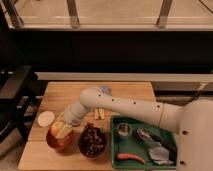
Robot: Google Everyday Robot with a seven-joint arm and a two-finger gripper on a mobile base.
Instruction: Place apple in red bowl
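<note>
The apple (56, 128), yellow-orange with a red blush, sits below my gripper (60, 131) in the red bowl (54, 144). The orange-red bowl stands at the front left of the wooden table (65, 95). My white arm reaches in from the right and bends down over the bowl. The gripper is open above the apple and covers much of the bowl's inside.
A dark maroon bowl (92, 142) with dark lumpy contents stands right of the red bowl. A cream-white disc (45, 118) lies to its back left. A green tray (113, 145) with a small cup (123, 130) and an orange piece (131, 157) is at the right. Yellow sticks (98, 114) lie mid-table.
</note>
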